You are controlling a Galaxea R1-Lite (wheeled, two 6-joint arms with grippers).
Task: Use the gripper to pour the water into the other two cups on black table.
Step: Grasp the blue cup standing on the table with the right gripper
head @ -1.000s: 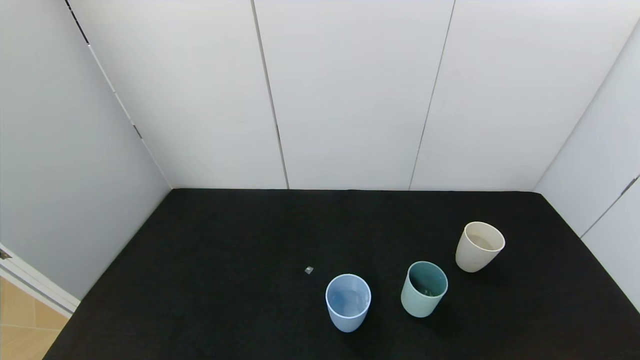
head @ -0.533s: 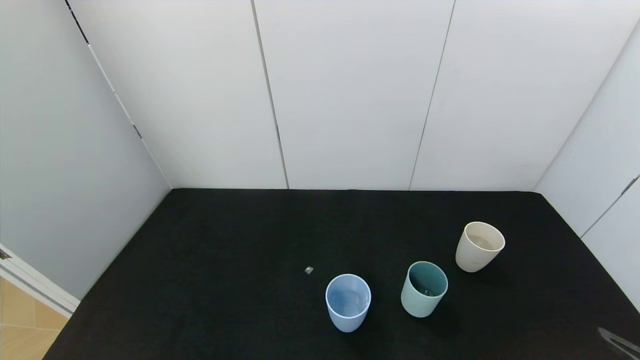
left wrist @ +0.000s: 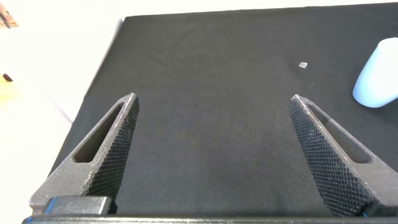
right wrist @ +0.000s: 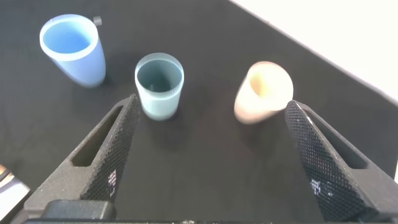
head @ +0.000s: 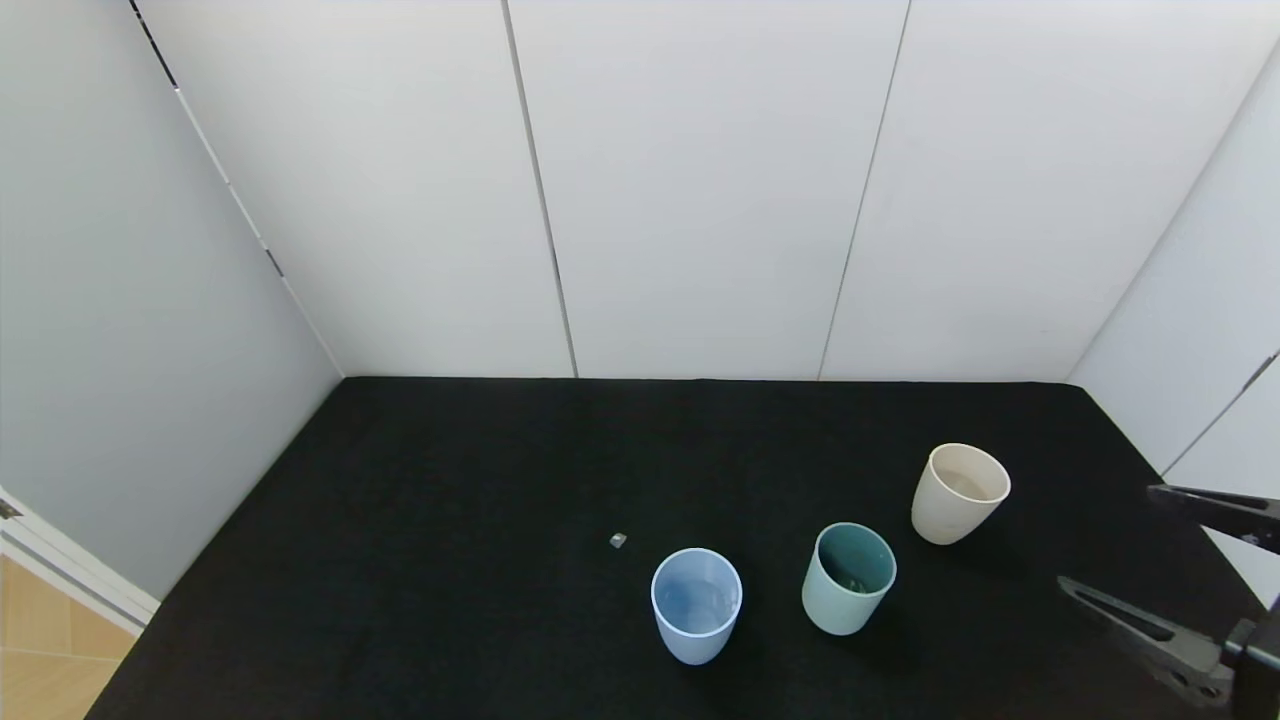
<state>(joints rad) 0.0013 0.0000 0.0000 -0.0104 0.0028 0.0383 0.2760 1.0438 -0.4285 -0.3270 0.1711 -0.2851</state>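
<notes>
Three cups stand upright on the black table [head: 450,500]. The periwinkle-blue cup [head: 696,605] holds clear water [head: 697,598]. The mint-teal cup [head: 848,578] is to its right, and the cream cup [head: 958,493] is farther right and back. My right gripper [head: 1106,536] is open and empty at the right edge, to the right of the cream cup and apart from it. Its wrist view shows the blue cup [right wrist: 71,50], teal cup [right wrist: 159,86] and cream cup [right wrist: 262,92] beyond its open gripper [right wrist: 211,101]. My left gripper [left wrist: 214,98] is open and empty over bare cloth, with the blue cup [left wrist: 379,74] off to one side.
A tiny grey bit [head: 617,540] lies on the cloth just left of the blue cup. White wall panels [head: 700,200] close in the back and both sides of the table. The table's left front corner meets a wooden floor [head: 40,660].
My right gripper has come into the head view from the lower right corner and moved up and inward toward the cream cup. The cups have not moved.
</notes>
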